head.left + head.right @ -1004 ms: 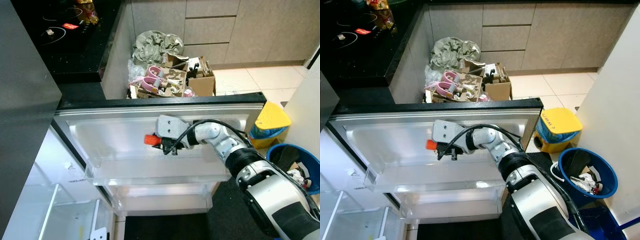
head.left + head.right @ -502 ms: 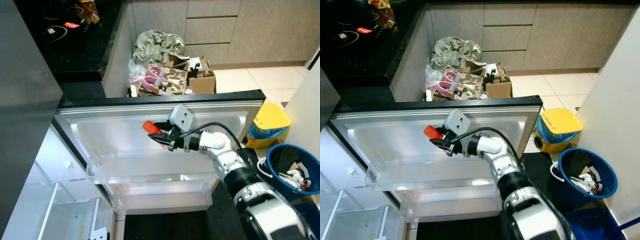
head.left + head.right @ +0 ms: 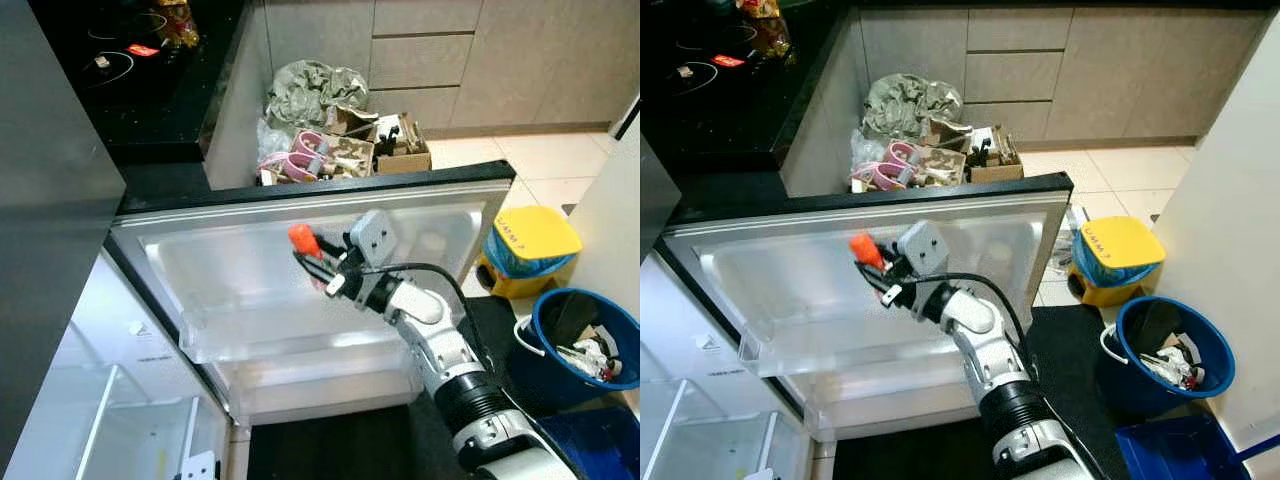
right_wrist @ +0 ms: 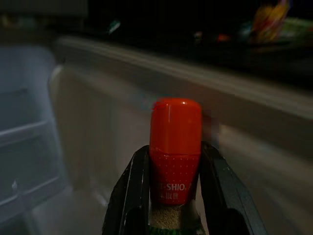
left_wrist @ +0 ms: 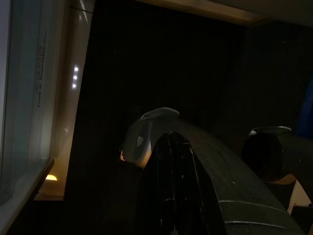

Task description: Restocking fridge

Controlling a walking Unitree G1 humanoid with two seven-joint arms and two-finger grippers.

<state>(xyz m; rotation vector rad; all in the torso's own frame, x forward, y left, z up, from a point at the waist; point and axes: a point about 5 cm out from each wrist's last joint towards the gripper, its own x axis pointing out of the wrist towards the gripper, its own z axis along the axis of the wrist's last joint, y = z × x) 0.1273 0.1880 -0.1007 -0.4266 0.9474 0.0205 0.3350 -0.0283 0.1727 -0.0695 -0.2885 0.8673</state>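
1. Where the cap's red skirt meets my right gripper (image 4: 175,196), I read white lettering ending "SHIO"; the smaller print under it is illegible.
2. My two fingers are closed snug on this small jar (image 4: 176,161): glossy red cap up, clear body of tan granules between the pads.
3. Just beyond the jar stands the open fridge door (image 3: 240,262), with its clear door shelf (image 3: 250,335) below my gripper.
4. My left gripper (image 5: 171,196) hangs in shade; I cannot tell its opening.

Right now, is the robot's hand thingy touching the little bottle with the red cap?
Touching. In the right wrist view, the right end effector has its two black fingers pressed against both sides of the red-capped bottle, with no gap showing.
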